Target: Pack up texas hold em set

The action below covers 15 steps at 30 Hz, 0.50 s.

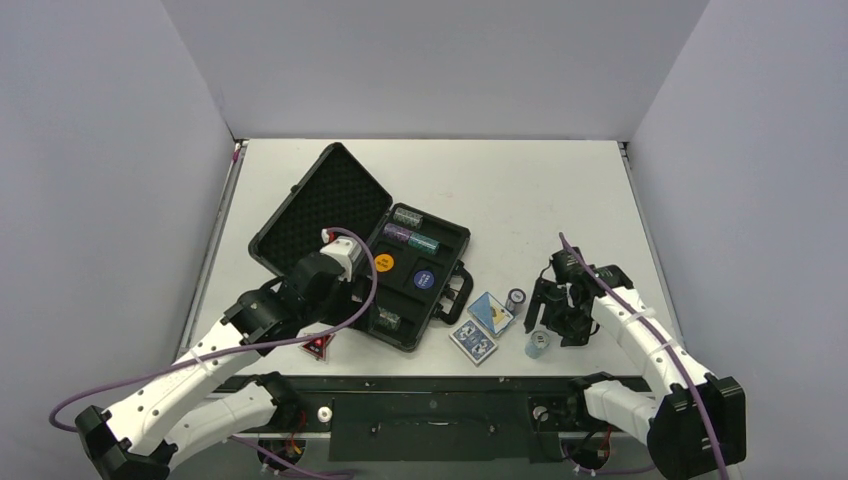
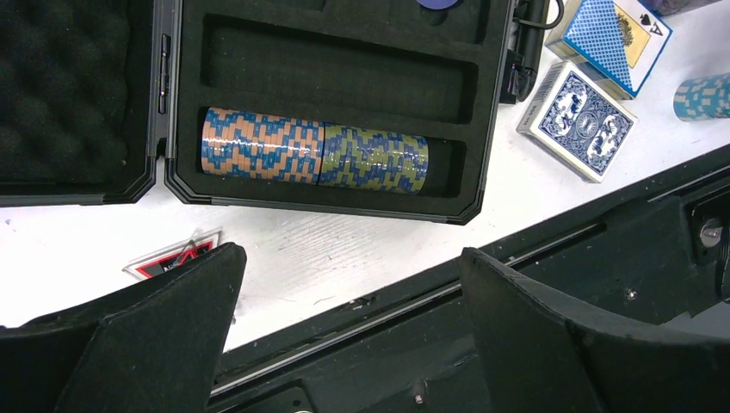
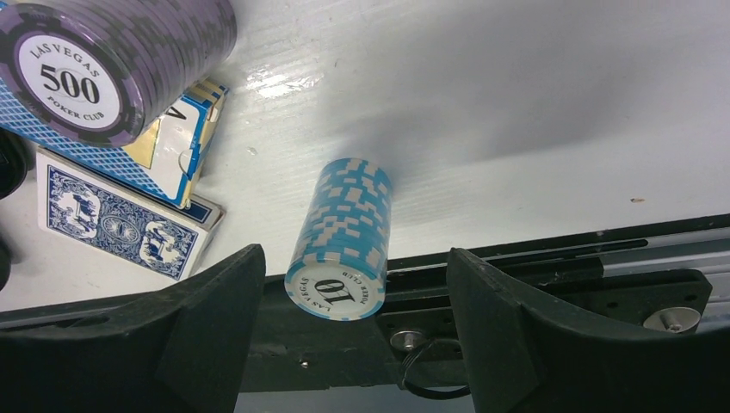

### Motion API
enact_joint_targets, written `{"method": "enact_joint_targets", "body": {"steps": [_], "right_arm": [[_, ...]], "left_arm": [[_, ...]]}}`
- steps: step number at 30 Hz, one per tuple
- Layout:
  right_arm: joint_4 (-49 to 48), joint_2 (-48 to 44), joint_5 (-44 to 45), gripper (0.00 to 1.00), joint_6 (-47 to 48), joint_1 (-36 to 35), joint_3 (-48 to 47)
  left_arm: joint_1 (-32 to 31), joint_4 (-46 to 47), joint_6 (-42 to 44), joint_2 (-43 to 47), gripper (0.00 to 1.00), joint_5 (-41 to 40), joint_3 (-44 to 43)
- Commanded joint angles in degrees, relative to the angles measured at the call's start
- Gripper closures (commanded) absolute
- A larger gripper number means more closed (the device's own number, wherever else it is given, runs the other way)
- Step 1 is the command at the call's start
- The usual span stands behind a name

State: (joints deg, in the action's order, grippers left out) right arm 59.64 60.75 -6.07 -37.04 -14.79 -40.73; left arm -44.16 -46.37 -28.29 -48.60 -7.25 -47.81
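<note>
The black briefcase (image 1: pixel 452 240) lies open, its foam lid (image 1: pixel 320 205) tipped back to the left. Several chip rolls and two round buttons sit in its slots. In the left wrist view an orange-blue roll (image 2: pixel 261 144) and a green-blue roll (image 2: pixel 374 160) lie end to end in the near slot. My left gripper (image 1: pixel 345 300) (image 2: pixel 349 318) is open and empty above the case's near edge. My right gripper (image 1: pixel 552 318) (image 3: pixel 353 301) is open, its fingers either side of an upright light blue roll (image 1: pixel 538 344) (image 3: pixel 340 237) without touching it.
Two blue card decks (image 1: pixel 490 312) (image 1: pixel 473 343) lie right of the case. A purple roll (image 1: pixel 516 297) (image 3: pixel 95 64) stands by them. The red-black triangle (image 1: pixel 318 346) (image 2: pixel 172 255) lies at the table's near edge, left of the case. A black rail (image 2: pixel 482 284) runs along that edge.
</note>
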Motion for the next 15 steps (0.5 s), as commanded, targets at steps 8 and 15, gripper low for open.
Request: {"method": "enact_joint_targets", "body": {"steps": [8,15], "right_arm": [[-1.3,1.6,-1.3,0.31,2.4,-0.4,-1.0],[-1.6,1.7,-2.0,0.36,2.3,-0.5,0.0]], "left_arm": [[-0.1,3.7,0.4,3.9,0.03,-1.6,0.2],[-0.1,3.8,1.2,4.2,0.03,-1.6,-0.1]]}}
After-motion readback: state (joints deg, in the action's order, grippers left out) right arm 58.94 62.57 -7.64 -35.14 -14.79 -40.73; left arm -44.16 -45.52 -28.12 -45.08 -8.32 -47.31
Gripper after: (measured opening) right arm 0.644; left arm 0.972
